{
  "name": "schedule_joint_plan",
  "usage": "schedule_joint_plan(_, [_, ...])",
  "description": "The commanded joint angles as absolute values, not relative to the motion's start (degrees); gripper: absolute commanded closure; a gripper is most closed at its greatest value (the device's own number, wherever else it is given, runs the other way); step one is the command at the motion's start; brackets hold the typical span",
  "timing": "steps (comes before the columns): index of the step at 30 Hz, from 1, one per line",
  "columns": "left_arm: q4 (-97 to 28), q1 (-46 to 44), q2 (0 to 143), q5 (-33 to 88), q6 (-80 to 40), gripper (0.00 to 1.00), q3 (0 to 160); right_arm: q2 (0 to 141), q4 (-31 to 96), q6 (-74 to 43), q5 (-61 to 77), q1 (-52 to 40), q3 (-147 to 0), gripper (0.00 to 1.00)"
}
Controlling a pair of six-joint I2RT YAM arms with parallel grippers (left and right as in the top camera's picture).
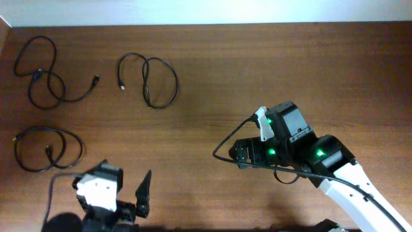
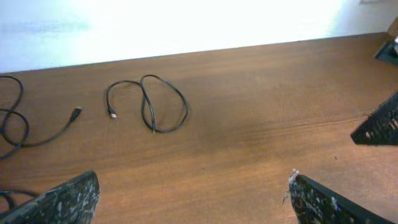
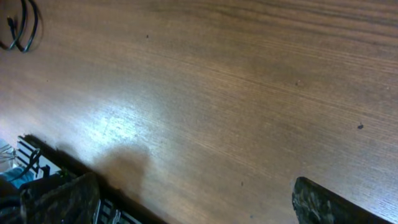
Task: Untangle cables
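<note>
Wooden desk (image 1: pixel 257 71) has cables (image 1: pixel 151 80) lying apart far left, left end effector (image 2: pixel 193 186) and right end effector (image 3: pixel 196 186) both released, so probably just park next.

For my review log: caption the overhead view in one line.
Three thin black cables lie separate on a brown wooden table; both end effectors open, empty.

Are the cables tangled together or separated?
Separated: the top-left cable, middle cable and lower-left cable lie apart on the table, none touching.
</note>
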State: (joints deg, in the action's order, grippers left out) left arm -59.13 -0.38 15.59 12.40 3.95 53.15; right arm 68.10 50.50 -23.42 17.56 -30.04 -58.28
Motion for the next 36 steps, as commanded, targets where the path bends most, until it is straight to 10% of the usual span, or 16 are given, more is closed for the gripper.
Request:
schedule_joint_plan(1, [-59.22,-0.64,8.93,11.53,4.84,0.01,47.72,67.99,50.33,-23.18,17.28,-29.98,-58.78,0.01])
schedule_joint_plan(24, [-7.35,-0.73,0.3,9.13,-1.98,0.01,8.43,67.99,50.33,-23.2,17.28,-29.98,-58.78,0.02])
schedule_joint_plan(36, [-1.52,-0.69,0.27,6.0,-1.91,0.01,0.47,67.99,50.33,-23.2,17.28,-29.98,-58.78,0.02])
